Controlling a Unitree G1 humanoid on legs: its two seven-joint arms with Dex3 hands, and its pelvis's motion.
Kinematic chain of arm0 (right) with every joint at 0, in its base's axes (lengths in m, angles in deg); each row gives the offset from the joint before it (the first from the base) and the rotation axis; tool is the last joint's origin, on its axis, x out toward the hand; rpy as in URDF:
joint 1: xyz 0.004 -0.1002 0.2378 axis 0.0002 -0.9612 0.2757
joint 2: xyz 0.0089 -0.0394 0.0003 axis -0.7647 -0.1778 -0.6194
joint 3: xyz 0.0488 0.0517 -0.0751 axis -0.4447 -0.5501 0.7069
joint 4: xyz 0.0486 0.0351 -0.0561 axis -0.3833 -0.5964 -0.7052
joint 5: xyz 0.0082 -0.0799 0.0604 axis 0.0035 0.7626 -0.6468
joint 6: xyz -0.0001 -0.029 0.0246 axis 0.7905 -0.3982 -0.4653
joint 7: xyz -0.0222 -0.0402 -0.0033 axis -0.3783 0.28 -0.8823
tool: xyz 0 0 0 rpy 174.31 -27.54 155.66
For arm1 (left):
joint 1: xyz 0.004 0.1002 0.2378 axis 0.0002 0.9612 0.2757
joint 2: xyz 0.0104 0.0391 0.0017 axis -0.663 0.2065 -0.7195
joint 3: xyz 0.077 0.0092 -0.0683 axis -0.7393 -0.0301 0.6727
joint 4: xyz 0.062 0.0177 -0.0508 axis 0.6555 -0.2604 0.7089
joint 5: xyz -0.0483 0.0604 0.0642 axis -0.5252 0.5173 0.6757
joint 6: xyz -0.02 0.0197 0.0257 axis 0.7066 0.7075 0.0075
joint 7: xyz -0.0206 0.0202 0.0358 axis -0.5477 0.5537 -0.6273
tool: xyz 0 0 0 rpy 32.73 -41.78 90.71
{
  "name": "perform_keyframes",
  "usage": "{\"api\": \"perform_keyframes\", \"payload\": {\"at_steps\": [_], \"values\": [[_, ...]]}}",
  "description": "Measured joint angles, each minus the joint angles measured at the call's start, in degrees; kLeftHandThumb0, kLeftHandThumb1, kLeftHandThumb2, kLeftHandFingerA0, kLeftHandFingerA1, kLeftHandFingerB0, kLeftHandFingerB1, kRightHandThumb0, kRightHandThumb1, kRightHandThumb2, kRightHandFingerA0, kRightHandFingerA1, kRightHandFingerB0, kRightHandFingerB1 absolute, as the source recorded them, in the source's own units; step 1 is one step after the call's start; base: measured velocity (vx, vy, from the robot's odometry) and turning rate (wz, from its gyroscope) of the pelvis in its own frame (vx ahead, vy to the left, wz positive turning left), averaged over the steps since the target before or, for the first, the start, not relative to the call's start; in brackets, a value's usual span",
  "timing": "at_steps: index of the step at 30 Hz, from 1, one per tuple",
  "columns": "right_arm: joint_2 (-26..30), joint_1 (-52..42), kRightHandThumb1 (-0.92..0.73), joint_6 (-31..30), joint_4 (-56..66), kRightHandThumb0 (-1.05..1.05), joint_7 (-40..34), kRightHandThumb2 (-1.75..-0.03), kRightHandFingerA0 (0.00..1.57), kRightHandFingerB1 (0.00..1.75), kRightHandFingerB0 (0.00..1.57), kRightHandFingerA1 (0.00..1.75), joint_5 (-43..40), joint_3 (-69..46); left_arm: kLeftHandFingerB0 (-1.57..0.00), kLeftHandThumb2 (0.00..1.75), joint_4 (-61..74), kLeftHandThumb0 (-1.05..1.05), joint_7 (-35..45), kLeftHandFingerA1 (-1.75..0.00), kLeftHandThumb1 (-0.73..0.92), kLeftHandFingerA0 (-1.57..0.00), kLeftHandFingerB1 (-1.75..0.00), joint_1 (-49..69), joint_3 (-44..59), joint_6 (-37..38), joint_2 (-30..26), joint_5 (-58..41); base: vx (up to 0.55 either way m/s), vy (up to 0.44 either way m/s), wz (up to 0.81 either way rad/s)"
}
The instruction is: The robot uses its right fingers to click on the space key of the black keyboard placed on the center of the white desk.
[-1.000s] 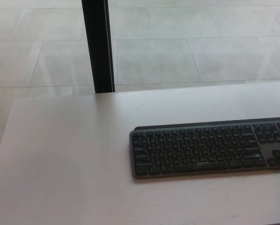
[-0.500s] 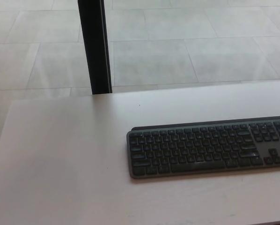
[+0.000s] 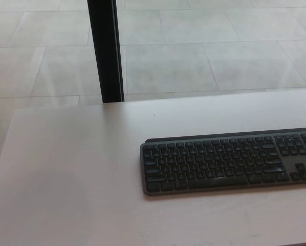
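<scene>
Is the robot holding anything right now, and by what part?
Nothing held that the picture shows: neither hand is in view. The black keyboard lies untouched on the white desk.

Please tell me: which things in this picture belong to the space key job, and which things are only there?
For the job:
black keyboard
space key
white desk

Only there:
black post
tiled floor

No robot hand shows.

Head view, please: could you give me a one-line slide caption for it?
Black keyboard lying on the white desk, cut off at the right edge, dark post behind; neither robot hand in view.
</scene>
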Motion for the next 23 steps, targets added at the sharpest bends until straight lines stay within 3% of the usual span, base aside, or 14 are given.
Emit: {"api": "perform_keyframes", "payload": {"at_steps": [3,5,7,9,10,14,15,17,18,23], "values": [[-1.94,0.01,-0.61,-0.84,-0.61,-0.41,0.27,-0.63,1.0,0.82,0.76,1.56,-2.22,-2.76,-0.59,0.64,0.0,-0.63,0.0,-0.64,0.81,-0.74,-0.55,0.02,0.01,0.0,0.0,-0.01,0.0,0.0,0.0],[-2.93,0.03,-0.6,-1.34,-1.01,-0.4,0.36,-0.63,0.94,0.81,0.74,1.57,-3.49,-4.32,-0.6,0.64,0.0,-0.63,0.01,-0.64,0.8,-0.77,-0.55,0.07,0.0,0.0,0.0,0.0,0.0,0.0,0.0],[-3.85,0.06,-0.62,-1.98,-1.54,-0.38,0.38,-0.59,1.07,0.94,0.88,1.63,-4.98,-6.07,-0.59,0.64,0.0,-0.63,0.01,-0.65,0.81,-0.76,-0.55,0.13,0.0,0.0,0.0,0.0,0.0,0.0,0.0],[-4.77,0.06,-0.59,-2.62,-1.92,-0.38,0.39,-0.63,1.0,0.94,0.87,1.63,-6.44,-7.68,-0.59,0.64,0.0,-0.63,0.01,-0.64,0.81,-0.76,-0.55,0.25,0.01,0.0,0.0,-0.01,0.0,0.0,0.0],[-5.39,0.06,-0.6,-3.03,-2.06,-0.36,0.39,-0.63,0.97,0.79,0.76,1.54,-7.3,-8.56,-0.59,0.64,0.0,-0.62,0.02,-0.65,0.8,-0.75,-0.55,0.35,0.02,0.0,0.0,-0.01,0.0,0.0,0.0],[-7.09,0.07,-0.62,-4.53,-2.86,-0.42,0.54,-0.59,1.01,0.8,0.83,1.35,-10.35,-11.25,-0.61,0.64,0.0,-0.63,0.11,-0.67,0.81,-0.79,-0.56,1.01,0.09,0.0,0.0,-0.03,0.0,0.0,0.0],[-7.58,0.06,-0.64,-4.95,-3.11,-0.45,0.56,-0.61,0.98,1.04,0.93,1.31,-11.21,-11.87,-0.59,0.64,-0.01,-0.62,0.13,-0.65,0.81,-0.78,-0.55,1.23,0.09,0.0,0.0,-0.03,0.0,0.0,0.0],[-8.18,0.01,-0.64,-5.72,-3.41,-0.45,0.63,-0.61,0.98,1.04,0.93,1.31,-12.45,-12.61,-0.59,0.64,-0.01,-0.62,0.14,-0.65,0.81,-0.78,-0.55,1.5,0.11,0.0,0.0,-0.04,0.0,0.0,0.0],[-8.62,-0.04,-0.65,-6.24,-3.47,-0.46,0.77,-0.59,0.95,0.85,0.85,1.18,-13.29,-12.91,-0.57,0.64,-0.01,-0.63,0.16,-0.67,0.81,-0.76,-0.55,1.7,0.13,0.0,0.0,-0.05,0.0,0.0,0.0],[-10.66,-1.19,-0.61,-8.93,-3.23,-0.44,1.64,-0.57,0.99,0.68,0.82,0.98,-16.89,-12.49,-0.61,0.64,-0.01,-0.63,0.25,-0.67,0.8,-0.77,-0.56,2.54,0.38,0.03,0.0,-0.12,0.0,0.0,0.0]]}}
